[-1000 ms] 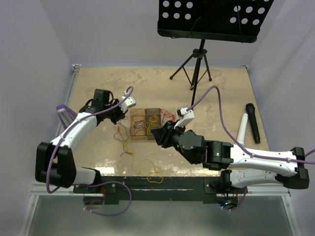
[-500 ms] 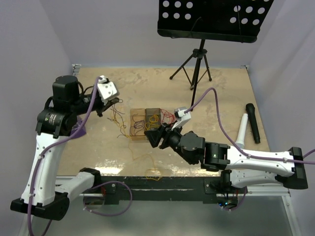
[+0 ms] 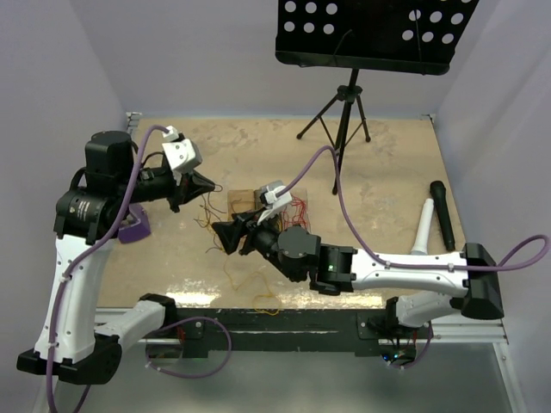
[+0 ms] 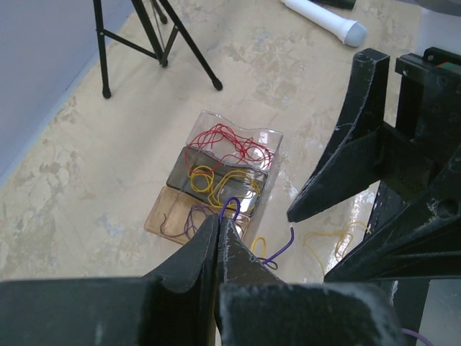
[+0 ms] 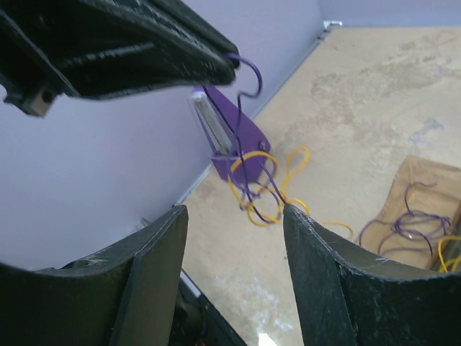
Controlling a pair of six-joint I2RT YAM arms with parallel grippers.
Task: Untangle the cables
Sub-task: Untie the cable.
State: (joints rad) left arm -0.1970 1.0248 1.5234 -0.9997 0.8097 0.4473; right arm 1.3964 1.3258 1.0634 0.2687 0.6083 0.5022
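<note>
Our left pincer (image 4: 220, 222) pinches the purple cable (image 5: 252, 72) aloft, a yellow cable (image 5: 252, 157) snagged on it above the counter (image 5: 374, 108). Our right pincer (image 5: 234, 213) gapes empty, facing them. We should nip yellow alone.

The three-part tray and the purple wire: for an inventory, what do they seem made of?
The tray looks like thin glossy see-through plastic, tinted clear, smoky and amber; the table shows through. The purple wire looks plastic-coated, smooth, holding its bends; any metal core is unseen.
</note>
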